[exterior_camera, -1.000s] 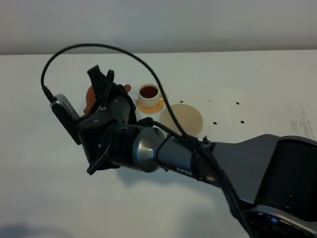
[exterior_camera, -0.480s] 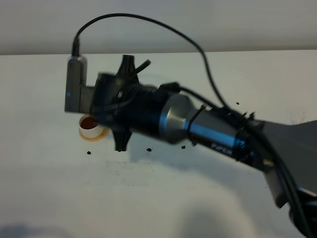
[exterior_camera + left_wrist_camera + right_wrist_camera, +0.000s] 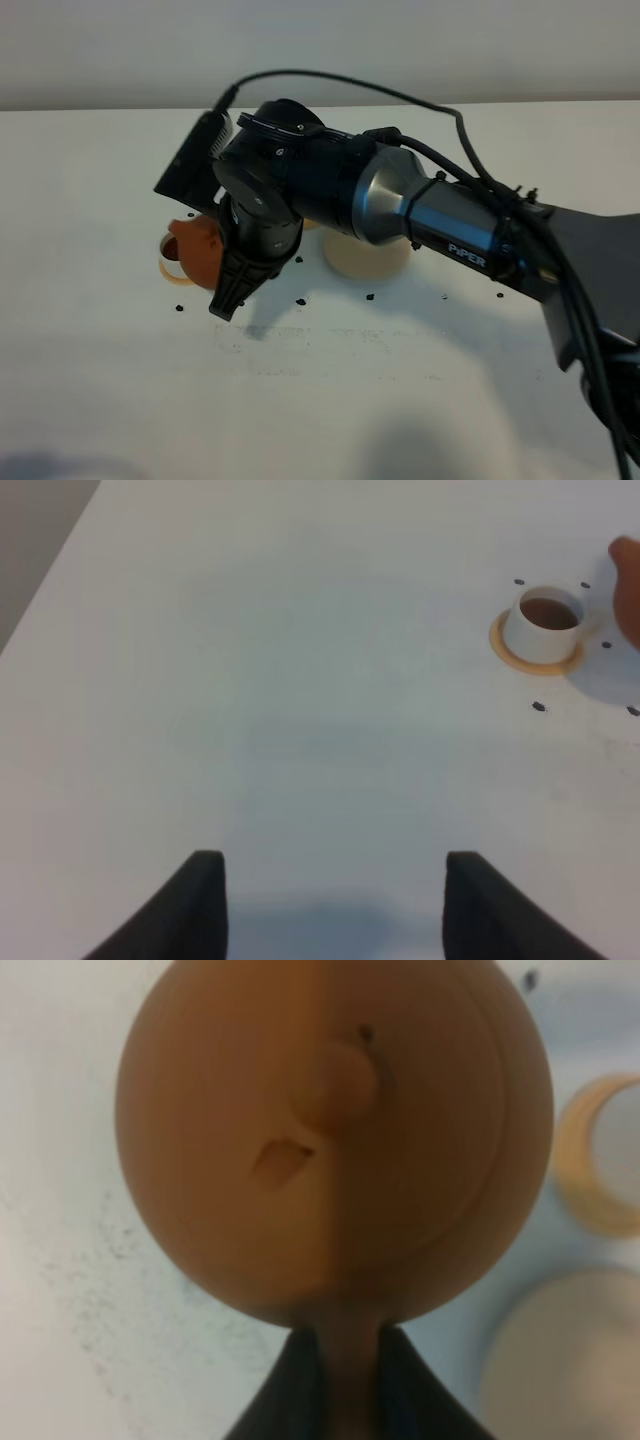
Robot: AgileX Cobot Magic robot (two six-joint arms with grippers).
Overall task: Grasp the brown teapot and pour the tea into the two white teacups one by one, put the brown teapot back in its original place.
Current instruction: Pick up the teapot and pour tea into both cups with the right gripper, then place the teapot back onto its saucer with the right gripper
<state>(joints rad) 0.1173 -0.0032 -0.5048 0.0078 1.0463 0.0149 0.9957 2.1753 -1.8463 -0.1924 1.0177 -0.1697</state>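
My right gripper reaches across to the left and is shut on the loop handle of the brown teapot. The pot hangs just above the table, right beside one white teacup, and covers part of it. In the right wrist view the teapot fills the frame, its handle pinched in the right gripper. The left wrist view shows that teacup with brown tea in it, on an orange-tan coaster. The left gripper is open and empty. The other teacup is hidden behind the arm. The beige disc lies bare.
Small dark specks are scattered on the white table around the cup and disc. The thick right arm and its cable span the middle of the scene. A coaster edge and the disc show beside the teapot.
The right arm has swung and rolled its wrist, still holding the teapot. The pot has come from the far side down to the near left cup, which stood uncovered half a second ago.
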